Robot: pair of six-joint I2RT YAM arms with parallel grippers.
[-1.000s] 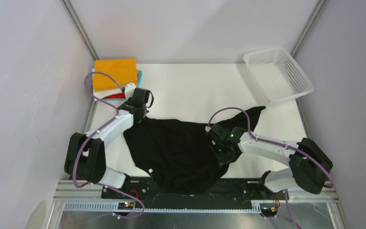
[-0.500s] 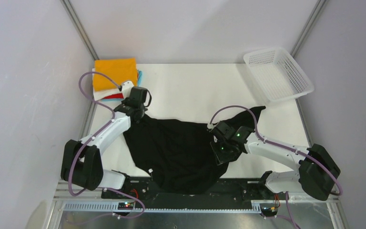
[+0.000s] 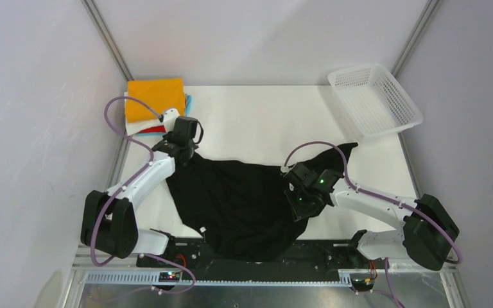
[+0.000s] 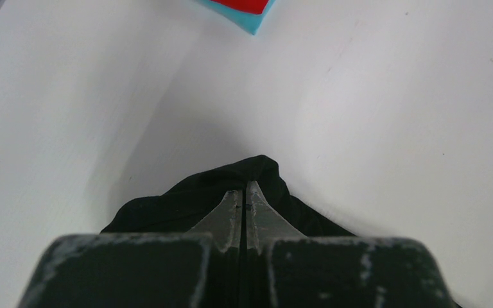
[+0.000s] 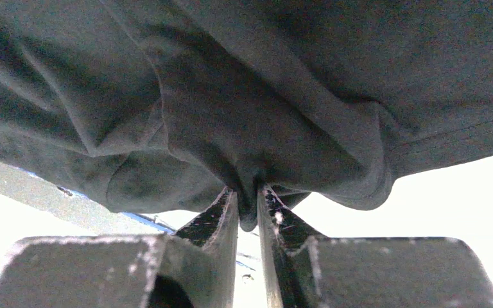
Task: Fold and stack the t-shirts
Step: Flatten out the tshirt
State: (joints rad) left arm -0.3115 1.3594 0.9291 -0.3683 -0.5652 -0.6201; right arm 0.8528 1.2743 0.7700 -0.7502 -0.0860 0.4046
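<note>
A plain black t-shirt (image 3: 237, 199) lies crumpled across the middle of the table, one part trailing toward the back right. My left gripper (image 3: 186, 153) is shut on the shirt's far-left edge, and the black cloth (image 4: 186, 196) bunches round its tips (image 4: 246, 191). My right gripper (image 3: 298, 208) is slightly open round a fold of the shirt's right side, and the cloth (image 5: 244, 109) hangs over its tips (image 5: 247, 192). A stack of folded shirts (image 3: 155, 99), orange on top with white, red and light-blue below, sits at the back left corner.
A white plastic mesh basket (image 3: 373, 99) stands at the back right corner. The red and light-blue corner of the stack (image 4: 244, 8) shows at the top of the left wrist view. Grey walls close in both sides. The black base rail (image 3: 257, 256) runs along the near edge.
The left arm has lifted a little with the shirt's edge. The right gripper has lifted slightly with its fold.
</note>
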